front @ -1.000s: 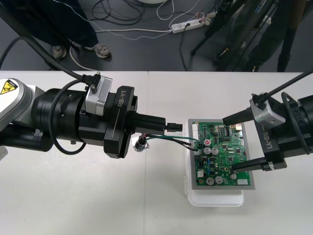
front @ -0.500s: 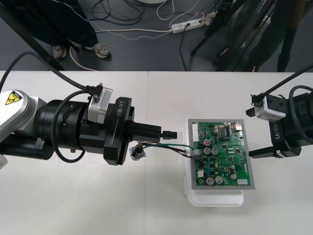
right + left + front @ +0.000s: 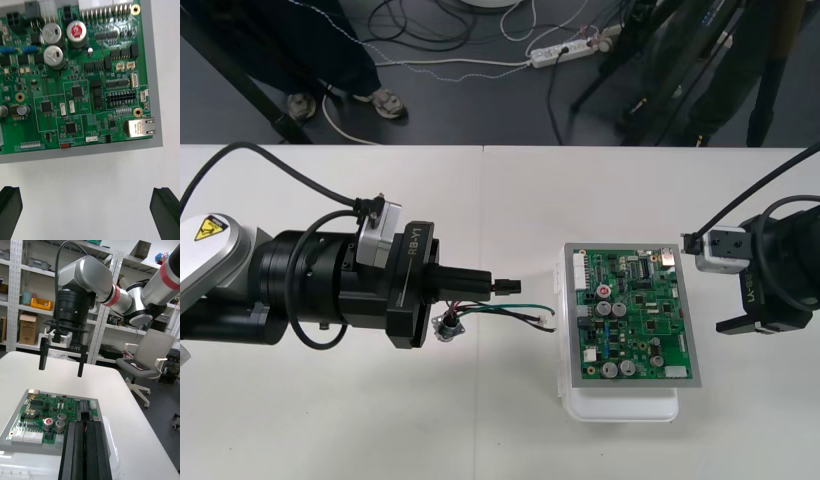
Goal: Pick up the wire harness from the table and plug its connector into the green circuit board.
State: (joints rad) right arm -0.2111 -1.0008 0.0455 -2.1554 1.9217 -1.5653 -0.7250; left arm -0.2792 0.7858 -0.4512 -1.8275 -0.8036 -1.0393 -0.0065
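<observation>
The green circuit board [image 3: 635, 315] sits on its white base [image 3: 620, 405] right of centre. The wire harness hangs to its left from my left gripper: round metal socket [image 3: 448, 327] under my left gripper's body, thin wires [image 3: 505, 308] running right, their end [image 3: 546, 322] just short of the base. My left gripper [image 3: 506, 286] is above the wires with its fingers [image 3: 84, 450] shut on part of the harness. My right gripper [image 3: 707, 285] hangs off the board's right edge, open, its fingers [image 3: 163, 198] far apart over bare table beside the board [image 3: 75, 82].
Bare table lies in front of and behind the board. In the left wrist view the right gripper [image 3: 60, 371] hangs open beyond the far edge of the board [image 3: 48, 420]. Dark floor with cables and a power strip [image 3: 565, 50] runs past the table's far edge.
My left gripper drew back to the left and the harness shifted with it; its wire end left the board's left edge. My right gripper pulled away to the right, off the board.
</observation>
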